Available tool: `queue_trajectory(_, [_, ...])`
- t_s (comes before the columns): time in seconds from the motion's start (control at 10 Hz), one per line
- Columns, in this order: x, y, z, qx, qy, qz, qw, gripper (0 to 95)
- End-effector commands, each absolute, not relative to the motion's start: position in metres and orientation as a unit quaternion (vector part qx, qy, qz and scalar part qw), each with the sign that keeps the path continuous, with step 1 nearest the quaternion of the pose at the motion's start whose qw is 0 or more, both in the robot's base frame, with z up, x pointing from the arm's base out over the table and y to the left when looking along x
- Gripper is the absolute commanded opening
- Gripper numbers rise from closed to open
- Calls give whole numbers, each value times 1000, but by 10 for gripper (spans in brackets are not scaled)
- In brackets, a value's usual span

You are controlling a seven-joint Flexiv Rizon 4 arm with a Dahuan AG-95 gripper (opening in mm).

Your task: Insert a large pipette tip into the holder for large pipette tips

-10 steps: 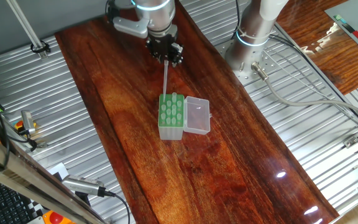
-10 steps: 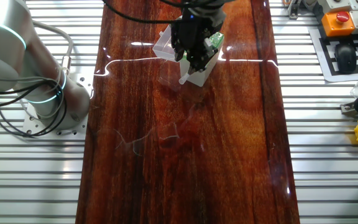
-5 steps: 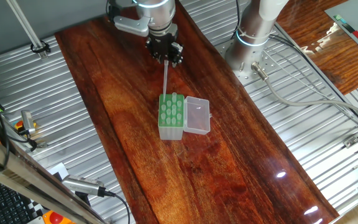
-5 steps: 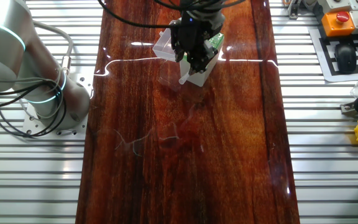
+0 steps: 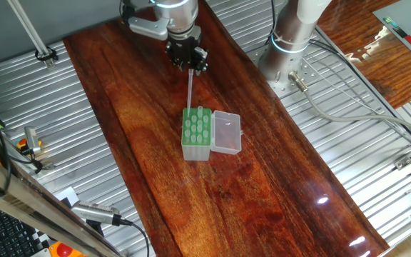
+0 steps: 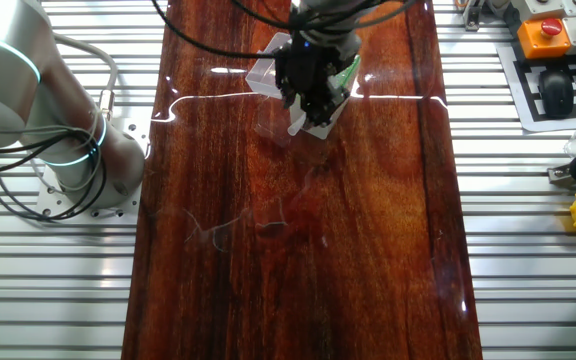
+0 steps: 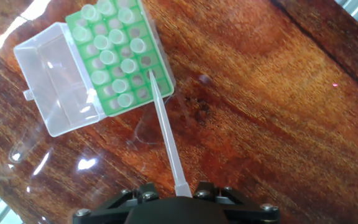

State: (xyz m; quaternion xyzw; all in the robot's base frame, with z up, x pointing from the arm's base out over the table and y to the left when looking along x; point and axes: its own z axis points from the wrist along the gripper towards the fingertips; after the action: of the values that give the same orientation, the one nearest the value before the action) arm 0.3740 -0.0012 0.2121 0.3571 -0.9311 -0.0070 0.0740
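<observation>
The large pipette tip [image 7: 165,134] is a long translucent cone, and my gripper [image 7: 178,194] is shut on its wide end. In the hand view its narrow point lies over a hole near the edge of the pale green holder [image 7: 107,107], which has several tips standing in it. In one fixed view the gripper [image 5: 186,58] hangs above the holder's far end, and the tip [image 5: 190,89] points down at the holder [image 5: 195,150]. In the other fixed view the gripper [image 6: 308,88] covers most of the holder [image 6: 347,70]. I cannot tell whether the point touches the holder.
The holder's clear hinged lid [image 5: 227,133] lies open flat beside it on the dark wooden table [image 5: 155,178]; the hand view shows the lid [image 7: 55,84] too. The robot's base [image 5: 291,36] stands on ribbed metal at the table's far side.
The gripper has barely moved, with the pipette tip still in it. The holder and lid have not moved.
</observation>
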Motion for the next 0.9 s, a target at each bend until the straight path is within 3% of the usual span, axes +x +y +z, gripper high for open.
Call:
queue_trajectory(0.1, [374, -5, 211, 362, -929, -8, 76, 380])
queue_trajectory(0.9, [358, -14, 192, 360, -930, -17, 67, 380])
